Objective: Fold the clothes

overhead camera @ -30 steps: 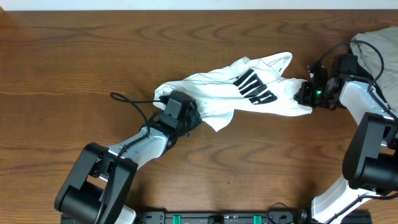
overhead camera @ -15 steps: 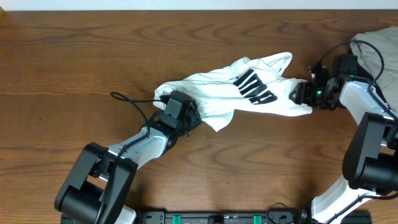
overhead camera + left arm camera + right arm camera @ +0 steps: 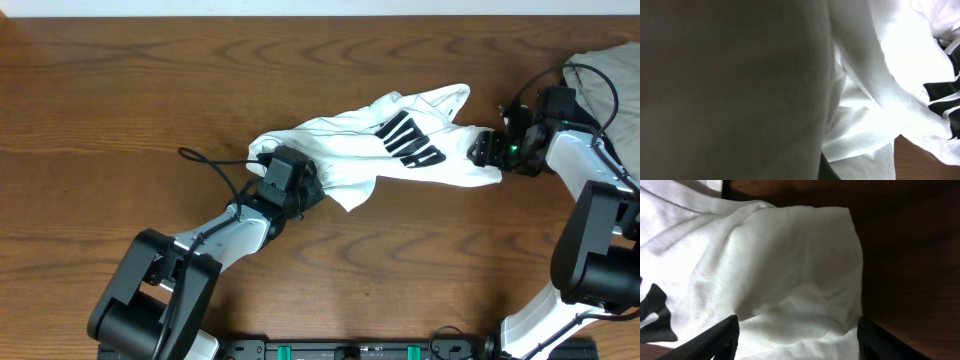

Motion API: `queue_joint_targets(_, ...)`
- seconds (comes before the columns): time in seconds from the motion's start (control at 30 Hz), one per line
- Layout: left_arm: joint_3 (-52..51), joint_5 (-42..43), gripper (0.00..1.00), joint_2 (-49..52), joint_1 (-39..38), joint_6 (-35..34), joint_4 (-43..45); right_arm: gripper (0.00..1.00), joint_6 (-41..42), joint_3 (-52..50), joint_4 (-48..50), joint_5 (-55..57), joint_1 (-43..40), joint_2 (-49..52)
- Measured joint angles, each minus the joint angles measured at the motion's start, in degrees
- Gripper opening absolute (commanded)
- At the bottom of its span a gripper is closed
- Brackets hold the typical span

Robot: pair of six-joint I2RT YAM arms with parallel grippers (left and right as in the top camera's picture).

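The white PUMA shirt (image 3: 400,150) is lying crumpled in the middle of the table (image 3: 150,90), strung out between the two arms. Its lower left end has the left gripper (image 3: 300,185) buried in it, pinched closed on the cloth. At the shirt's right edge, the right gripper (image 3: 487,150) has its jaws spread wide, with fabric lying loose between the fingers (image 3: 722,337).

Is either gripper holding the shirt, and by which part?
The left gripper is shut on the white T-shirt at its bunched end nearest that arm. The right gripper is open around the opposite edge, holding nothing.
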Motion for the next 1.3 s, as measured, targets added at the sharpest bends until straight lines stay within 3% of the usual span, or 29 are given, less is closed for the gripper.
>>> queue_joint_targets(0.87,0.0,0.0,0.06,0.0,0.0,0.17,-0.35,0.7,-0.81,0.0,1.2,-2.56,0.0,1.88)
queue_joint_targets(0.97,0.0,0.0,0.06,0.0,0.0,0.2,-0.37,0.58,-0.81,0.0,1.46,-2.82,0.0,2.12)
queue_joint_targets(1.03,0.0,0.02,0.06,0.0,0.0,0.2,-0.55,0.4,-1.05,0.02,1.6,-2.86,0.0,2.47)
queue_joint_targets(1.23,0.0,0.02,0.06,0.0,0.0,0.2,-0.81,0.02,-0.17,0.02,1.31,-3.13,0.0,3.17)
queue_joint_targets(1.3,0.0,0.17,0.06,0.0,0.0,0.2,-0.81,0.01,0.37,0.02,1.09,-3.28,0.0,3.32)
